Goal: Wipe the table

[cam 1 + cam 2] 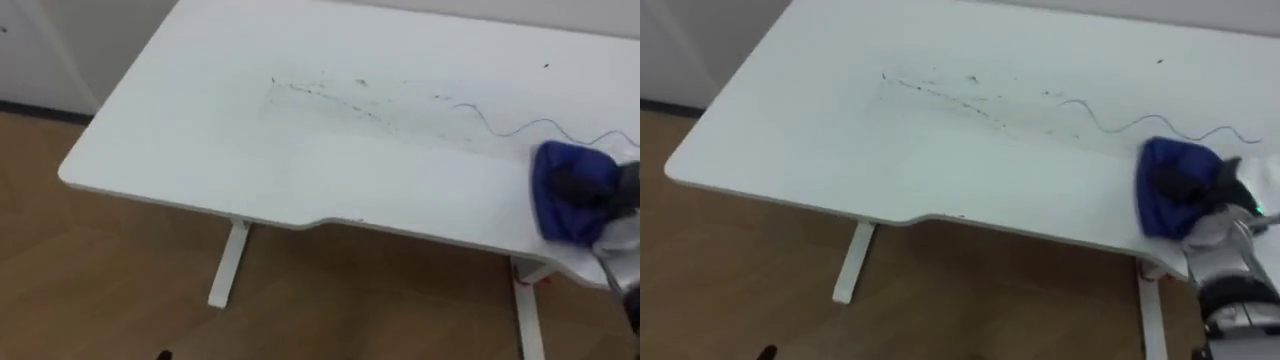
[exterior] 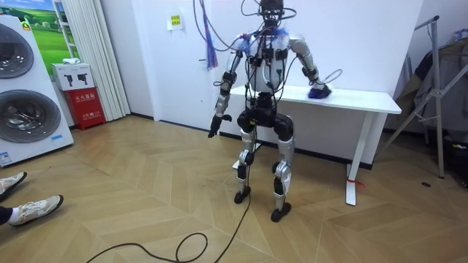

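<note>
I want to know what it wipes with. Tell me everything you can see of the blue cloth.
The blue cloth is soft, deep blue fabric, bunched into a rumpled lump, not spread flat. It lies on the white table near the front edge, at the robot's right. The right hand sits on its middle, with folds rising around it. A thin wavy pen line on the tabletop runs just behind the cloth; dark specks lie farther left, apart from it.
</note>
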Motion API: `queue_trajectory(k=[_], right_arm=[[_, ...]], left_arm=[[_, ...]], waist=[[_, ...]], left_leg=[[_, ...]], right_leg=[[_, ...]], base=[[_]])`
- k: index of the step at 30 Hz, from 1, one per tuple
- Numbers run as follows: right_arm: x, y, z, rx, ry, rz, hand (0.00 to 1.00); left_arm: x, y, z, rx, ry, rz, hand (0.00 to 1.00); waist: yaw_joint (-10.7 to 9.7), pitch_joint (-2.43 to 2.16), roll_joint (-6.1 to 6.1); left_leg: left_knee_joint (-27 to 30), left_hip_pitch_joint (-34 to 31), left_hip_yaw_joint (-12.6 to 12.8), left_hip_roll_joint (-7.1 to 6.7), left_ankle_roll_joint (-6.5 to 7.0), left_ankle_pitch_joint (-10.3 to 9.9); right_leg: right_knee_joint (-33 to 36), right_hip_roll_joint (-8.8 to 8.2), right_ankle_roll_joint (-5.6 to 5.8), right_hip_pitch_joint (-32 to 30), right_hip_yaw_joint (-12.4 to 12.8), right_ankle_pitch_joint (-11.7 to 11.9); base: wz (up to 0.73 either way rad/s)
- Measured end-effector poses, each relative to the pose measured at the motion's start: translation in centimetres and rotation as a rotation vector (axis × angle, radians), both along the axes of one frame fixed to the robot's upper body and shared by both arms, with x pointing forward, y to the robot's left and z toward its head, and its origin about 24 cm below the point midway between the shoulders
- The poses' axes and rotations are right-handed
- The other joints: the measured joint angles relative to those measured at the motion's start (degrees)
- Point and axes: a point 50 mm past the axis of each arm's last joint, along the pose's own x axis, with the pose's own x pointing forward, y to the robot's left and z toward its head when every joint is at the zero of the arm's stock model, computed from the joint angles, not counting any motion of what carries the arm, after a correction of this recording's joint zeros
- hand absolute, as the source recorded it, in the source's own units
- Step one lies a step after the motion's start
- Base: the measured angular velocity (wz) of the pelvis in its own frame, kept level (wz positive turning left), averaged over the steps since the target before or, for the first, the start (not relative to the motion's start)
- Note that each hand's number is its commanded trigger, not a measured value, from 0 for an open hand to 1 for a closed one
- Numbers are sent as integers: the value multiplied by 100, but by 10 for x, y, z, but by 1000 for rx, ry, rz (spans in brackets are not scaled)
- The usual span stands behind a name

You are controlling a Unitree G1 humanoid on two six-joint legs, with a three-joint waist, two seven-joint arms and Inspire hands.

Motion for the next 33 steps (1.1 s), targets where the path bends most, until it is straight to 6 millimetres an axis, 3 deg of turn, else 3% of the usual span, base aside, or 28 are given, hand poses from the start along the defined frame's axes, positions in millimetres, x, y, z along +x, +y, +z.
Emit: queue_trajectory(k=[2,3,5,7,8,10,12,15,17,18,20,22,24,29,31,33], right_arm=[[17,11,23,-12,-64,66,100],[23,13,33,-13,-90,87,100],[25,12,38,-13,-92,101,100],[13,-11,31,-9,-39,50,100],[9,-18,29,-5,-23,33,100],[-12,-41,12,52,16,-46,100],[-30,-55,-2,111,22,-118,100],[-56,-79,-13,160,38,-245,100],[-70,-97,-9,159,27,-308,100],[-75,-103,-8,149,18,-332,100],[-86,-110,-12,138,25,-354,100],[-108,-119,-24,142,49,-411,100],[-120,-122,-32,146,71,-441,100],[-123,-121,-35,112,75,-454,100],[-106,-114,-26,75,61,-435,100],[-91,-107,-19,53,51,-423,100]], left_arm=[[1,4,2,-9,-15,24,0],[-2,9,3,-10,-9,47,0],[-7,13,3,-8,7,63,0],[-14,14,3,-11,32,74,0],[-17,15,3,-9,39,76,0],[-18,19,4,2,35,86,0],[-14,24,6,14,28,79,0],[-1,34,13,43,-5,62,0],[14,37,18,58,-49,50,0],[20,41,21,74,-70,41,0],[25,45,24,89,-83,32,0],[25,47,25,98,-88,35,0],[24,46,24,95,-92,47,0],[30,39,22,54,-117,81,0],[28,27,15,17,-112,98,0],[24,17,10,-9,-96,98,0]], waist=[[205,40,-19],[289,40,-24],[284,25,-66],[216,9,-160],[168,4,-195],[67,-28,-375],[-126,-37,-438],[-209,-64,-471],[-257,-63,-404],[-337,-85,-369],[-446,-140,-299],[-626,-286,-256],[-700,-314,-208],[-804,-261,-80],[-591,-211,0],[-463,-184,32]], left_leg=[[-112,-173,-93,-14,0,144],[-188,-260,-282,-55,-26,232],[-206,-337,-517,-126,-40,252],[-152,-340,-554,-233,-14,268],[-134,-335,-553,-265,4,280],[-119,-319,-542,-337,24,293],[-36,-327,-664,-405,25,291],[38,-387,-652,-408,140,213],[199,-591,-625,-400,164,157],[282,-727,-580,-384,168,153],[333,-828,-506,-334,172,156],[335,-846,-399,-297,181,154],[348,-811,-343,-277,178,151],[342,-694,-137,-166,177,136],[293,-555,-55,-164,176,136],[225,-473,-28,-167,170,148]], right_leg=[[132,-25,-55,-236,-87,-62],[222,-46,-124,-320,-206,-102],[305,-113,-115,-287,-513,-247],[335,-232,-46,-36,-901,-411],[329,-258,-18,44,-963,-433],[331,-305,22,212,-1109,-471],[300,-313,22,373,-1212,-471],[230,-285,23,392,-1215,-470],[155,-259,48,284,-1219,-455],[125,-246,69,183,-1206,-438],[106,-202,51,64,-1117,-365],[118,-200,44,-3,-1021,-306],[120,-188,42,-2,-932,-274],[103,-128,17,-2,-664,-169],[93,-117,68,-57,-422,-190],[107,-121,43,-102,-338,-143]], base=[[41],[72],[89],[100],[97],[68],[59],[13],[-16],[-25],[-29],[-24],[-24],[-30],[-58],[-57]])
